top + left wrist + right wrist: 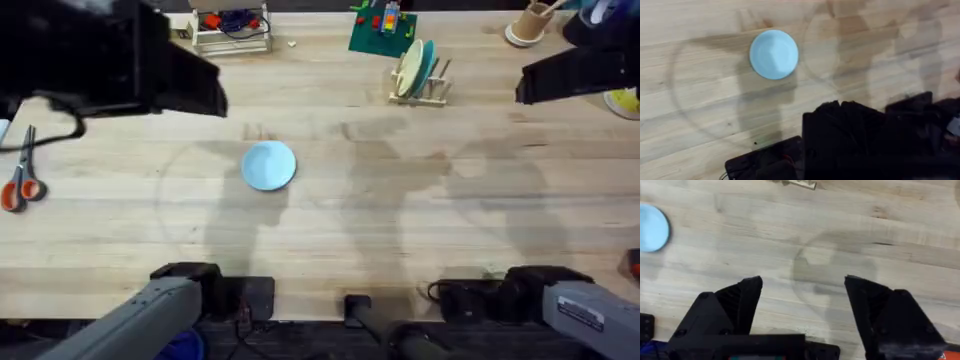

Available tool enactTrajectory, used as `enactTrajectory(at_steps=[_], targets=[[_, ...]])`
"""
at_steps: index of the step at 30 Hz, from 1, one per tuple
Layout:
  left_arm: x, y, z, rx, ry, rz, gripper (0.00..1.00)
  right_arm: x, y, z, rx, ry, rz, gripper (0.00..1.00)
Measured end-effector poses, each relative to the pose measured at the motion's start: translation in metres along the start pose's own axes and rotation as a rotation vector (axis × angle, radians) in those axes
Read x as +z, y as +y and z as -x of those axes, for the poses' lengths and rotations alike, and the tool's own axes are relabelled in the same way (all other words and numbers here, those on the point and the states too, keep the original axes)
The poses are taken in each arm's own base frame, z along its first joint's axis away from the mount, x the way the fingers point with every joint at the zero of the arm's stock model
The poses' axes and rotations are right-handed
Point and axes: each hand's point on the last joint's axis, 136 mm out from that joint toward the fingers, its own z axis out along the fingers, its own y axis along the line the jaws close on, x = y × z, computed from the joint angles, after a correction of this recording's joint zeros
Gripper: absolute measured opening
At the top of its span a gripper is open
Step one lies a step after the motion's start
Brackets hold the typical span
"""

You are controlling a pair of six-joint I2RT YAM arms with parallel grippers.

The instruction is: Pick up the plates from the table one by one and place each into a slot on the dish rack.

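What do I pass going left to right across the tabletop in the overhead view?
Scissors → light blue plate lying flat on the table → dish rack with a cream plate and a teal plate standing in it.

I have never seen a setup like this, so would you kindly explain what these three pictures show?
Two robot arms work at a wooden table. One picture looks down from above; the other two come from cameras on each wrist. A light blue plate lies flat on the table. At the far side, a small dish rack already holds a cream plate and a teal plate upright. Scissors lie at the left edge. The right gripper has its fingers open and holds nothing.
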Motion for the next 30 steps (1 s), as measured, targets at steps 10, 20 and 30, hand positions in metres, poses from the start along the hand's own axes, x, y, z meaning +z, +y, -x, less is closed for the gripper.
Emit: enactTrajectory(at_steps=[10, 20, 30], targets=[[0.026, 0.001, 0.011, 0.03, 0.118, -0.143, 0.043, 0.0, 0.0, 0.0, 0.0, 0.0, 0.0, 0.993], [0.038, 0.02, 0.009, -0.027, 0.063, -0.322, 0.043, 0.0, 0.0, 0.0, 0.0, 0.0, 0.0, 0.994], [0.092, 0.045, -0.012, -0.095, 0.044, -0.433, 0.043, 0.0, 0.0, 0.0, 0.0, 0.0, 0.0, 0.995]])
